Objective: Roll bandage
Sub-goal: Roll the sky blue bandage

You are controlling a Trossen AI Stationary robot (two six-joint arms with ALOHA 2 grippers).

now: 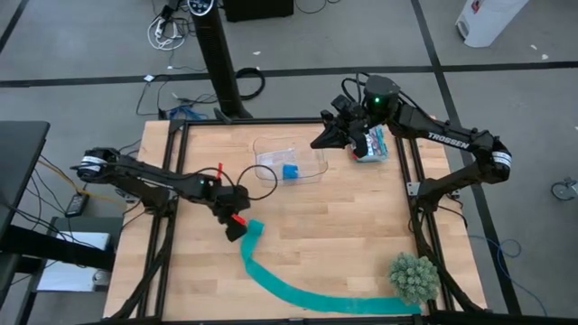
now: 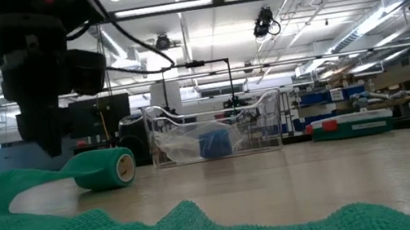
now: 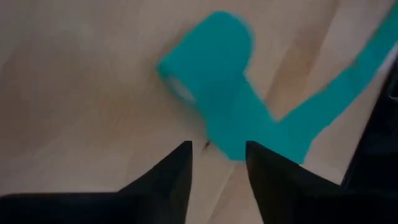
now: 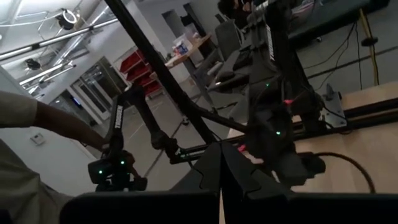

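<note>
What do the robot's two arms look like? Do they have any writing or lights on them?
Both arms are dark, nearly black, built from jointed tube-like sections. The right arm carries white lettering reading TROSSEN and a small green light near its wrist. The left arm has a whitish band at its elbow, a thin dark cable looping over it, and red bits by the left gripper. The jaws are dark, pointed wedges.
</note>
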